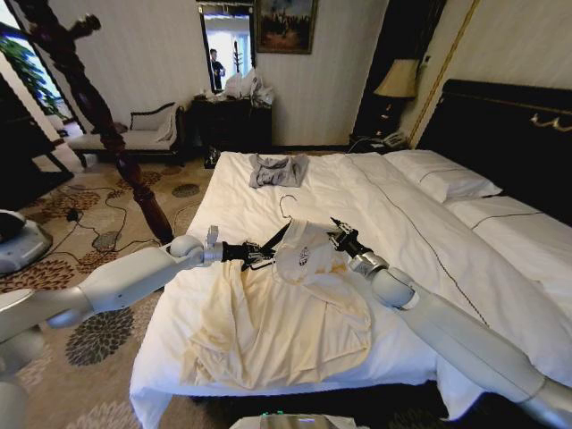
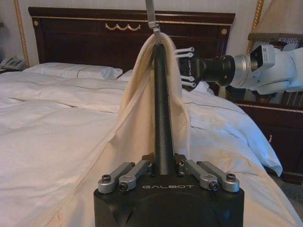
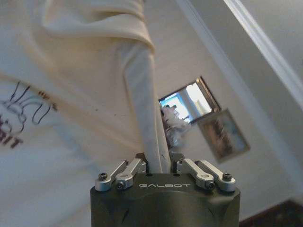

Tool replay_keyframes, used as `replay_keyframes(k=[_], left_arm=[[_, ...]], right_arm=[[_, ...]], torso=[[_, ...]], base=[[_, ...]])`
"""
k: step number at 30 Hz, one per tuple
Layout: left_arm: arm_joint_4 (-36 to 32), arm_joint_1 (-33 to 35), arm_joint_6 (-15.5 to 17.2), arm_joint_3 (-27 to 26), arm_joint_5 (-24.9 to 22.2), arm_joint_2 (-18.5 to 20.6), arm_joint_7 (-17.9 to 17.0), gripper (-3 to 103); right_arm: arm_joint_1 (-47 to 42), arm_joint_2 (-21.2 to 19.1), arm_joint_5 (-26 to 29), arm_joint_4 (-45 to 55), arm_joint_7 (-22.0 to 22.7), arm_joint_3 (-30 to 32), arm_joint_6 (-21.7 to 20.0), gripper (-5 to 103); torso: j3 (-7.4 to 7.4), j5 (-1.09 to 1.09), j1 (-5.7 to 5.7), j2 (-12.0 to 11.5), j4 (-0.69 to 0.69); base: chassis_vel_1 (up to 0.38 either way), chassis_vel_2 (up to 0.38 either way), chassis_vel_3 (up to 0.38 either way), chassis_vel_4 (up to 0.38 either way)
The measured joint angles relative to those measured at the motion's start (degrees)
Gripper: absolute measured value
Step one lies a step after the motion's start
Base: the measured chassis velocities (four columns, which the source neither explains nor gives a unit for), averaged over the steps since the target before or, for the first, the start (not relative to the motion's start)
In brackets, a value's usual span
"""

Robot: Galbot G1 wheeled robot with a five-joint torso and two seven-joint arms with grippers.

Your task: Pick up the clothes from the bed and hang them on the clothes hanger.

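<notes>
While the left gripper [image 1: 257, 254] clamps the clothes hanger [image 1: 271, 241] near the bed's [image 1: 375, 192] foot edge, the right gripper [image 1: 338, 234] pinches the clothes [image 1: 268, 326].

The bed [image 1: 500, 295] (white duvet, white pillows) carries the cream clothes [image 1: 268, 331] spread near its foot and a small grey garment [image 1: 278, 169] farther up.

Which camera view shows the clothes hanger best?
The left wrist view: the clothes hanger rises from the left gripper, hook on top. The head view shows one arm and the hook; in the right wrist view cloth covers it.
</notes>
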Motion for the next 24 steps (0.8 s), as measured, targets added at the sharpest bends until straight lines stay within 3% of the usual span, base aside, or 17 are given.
replay_keyframes(k=[10,17,20,23,24], left_arm=[[-0.60,-0.27,0.77,-0.41,-0.78,-0.48,-2.41,18],[-3.09,0.90,1.67,-5.73,-2.56,1.24,-4.38,50],[-4.37,0.91,1.89,-6.99,-2.89,2.19,-4.82,55],[-6.72,1.10,2.41,-9.65,-4.48,3.90,-5.78,72],[-6.72,1.10,2.41,-9.65,-4.48,3.90,-5.78,72]], right_arm=[[-1.31,-0.46,-5.36,-0.44,-0.60,1.06,1.78,20],[-3.04,-0.54,-6.21,-0.66,-0.73,2.24,3.27,19],[-3.36,-0.55,-6.30,-0.66,-0.62,2.36,3.42,19],[-3.69,-0.54,-6.52,-0.83,-0.40,2.57,3.80,19],[-3.69,-0.54,-6.52,-0.83,-0.40,2.57,3.80,19]], torso=[[0.00,-0.02,0.00,0.00,0.00],[0.00,0.00,0.00,0.00,0.00],[0.00,0.00,0.00,0.00,0.00],[0.00,0.00,0.00,0.01,0.00],[0.00,0.00,0.00,0.01,0.00]], base=[[0.000,0.000,0.000,0.000],[0.000,0.000,0.000,0.000],[0.000,0.000,0.000,0.000],[0.000,0.000,0.000,0.000],[0.000,0.000,0.000,0.000]])
